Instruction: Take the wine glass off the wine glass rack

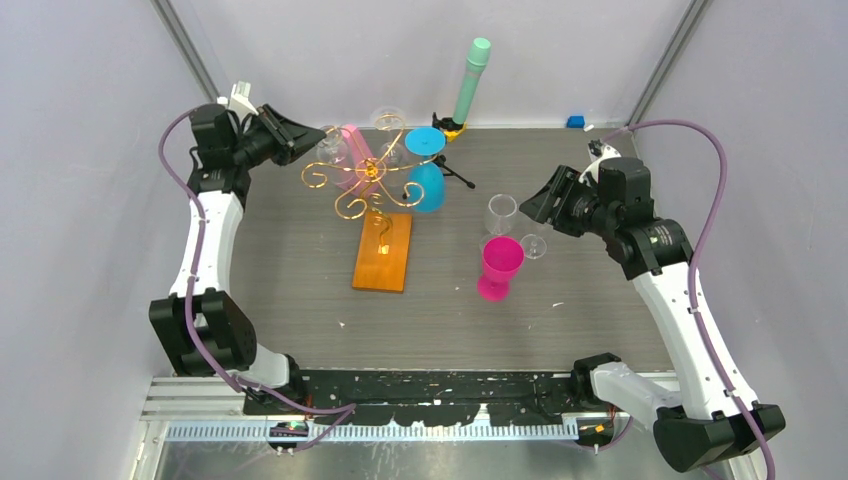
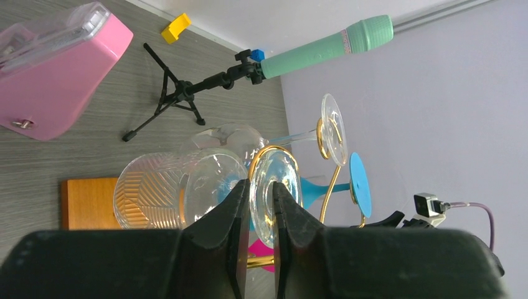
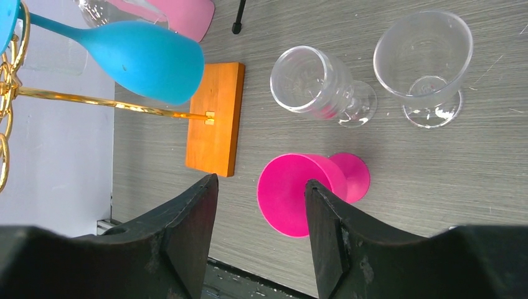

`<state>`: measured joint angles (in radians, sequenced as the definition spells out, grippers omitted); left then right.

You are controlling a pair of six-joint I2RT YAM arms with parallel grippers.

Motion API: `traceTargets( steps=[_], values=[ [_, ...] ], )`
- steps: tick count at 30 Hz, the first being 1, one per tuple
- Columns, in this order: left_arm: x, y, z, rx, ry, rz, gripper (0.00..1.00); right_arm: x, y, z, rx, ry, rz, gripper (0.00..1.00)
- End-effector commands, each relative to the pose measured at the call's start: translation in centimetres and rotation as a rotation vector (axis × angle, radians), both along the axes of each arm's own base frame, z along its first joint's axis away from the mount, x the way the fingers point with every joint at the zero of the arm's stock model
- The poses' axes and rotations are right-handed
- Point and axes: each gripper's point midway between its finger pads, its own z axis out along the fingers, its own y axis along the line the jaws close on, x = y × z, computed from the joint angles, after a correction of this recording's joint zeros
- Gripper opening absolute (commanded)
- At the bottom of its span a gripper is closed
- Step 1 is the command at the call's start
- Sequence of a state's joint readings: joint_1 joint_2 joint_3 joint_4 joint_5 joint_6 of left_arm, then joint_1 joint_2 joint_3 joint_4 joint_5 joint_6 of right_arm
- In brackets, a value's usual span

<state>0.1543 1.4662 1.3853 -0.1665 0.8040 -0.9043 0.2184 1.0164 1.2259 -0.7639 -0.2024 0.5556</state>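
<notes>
Six glasses (image 1: 500,265), one rack (image 1: 383,258), one tripod (image 1: 443,122)

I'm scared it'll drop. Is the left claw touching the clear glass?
Touching: in the left wrist view, the left claw pinches the clear glass by its round foot.

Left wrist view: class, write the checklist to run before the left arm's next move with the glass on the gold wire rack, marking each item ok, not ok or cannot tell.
1. Left pincer closed on the foot of the clear ribbed wine glass: ok.
2. Foot free of the thin gold wire rack: not ok, a gold loop rings it.
3. Room beside the hanging opaque blue wine glass: cannot tell.
4. Right pincer open, away from the rack: ok.
5. The rack's rectangular orange-brown wooden base lying flat: ok.
</notes>
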Motion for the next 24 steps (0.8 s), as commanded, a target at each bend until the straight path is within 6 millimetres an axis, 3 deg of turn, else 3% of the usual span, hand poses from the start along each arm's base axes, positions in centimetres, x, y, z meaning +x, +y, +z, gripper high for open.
traceTargets(
  steps=[1, 6, 10, 20, 24],
  values=[
    [-0.9, 0.3, 3.5, 0.073, -0.119, 0.005, 0.16, 0.2, -0.2, 1.6, 0.007, -0.069, -0.016, 0.59],
    [-1.0, 0.2, 3.6, 0.089, -0.118, 0.005, 0.15, 0.3, -0.2, 1.4, 0.01, -0.069, -0.018, 0.59],
    [-1.0, 0.0, 3.9, 0.074, -0.118, 0.007, 0.02, 0.4, -0.2, 1.5, 0.016, -0.071, -0.02, 0.59],
    [-1.8, -0.7, 8.3, -0.086, -0.213, 0.013, 0.0, 0.4, -0.2, 1.3, 0.015, -0.067, -0.026, 0.59],
    [-2.1, -0.7, 9.2, -0.104, -0.232, 0.018, 0.0, 0.4, -0.3, 1.2, 0.012, -0.067, -0.028, 0.59]
  ],
)
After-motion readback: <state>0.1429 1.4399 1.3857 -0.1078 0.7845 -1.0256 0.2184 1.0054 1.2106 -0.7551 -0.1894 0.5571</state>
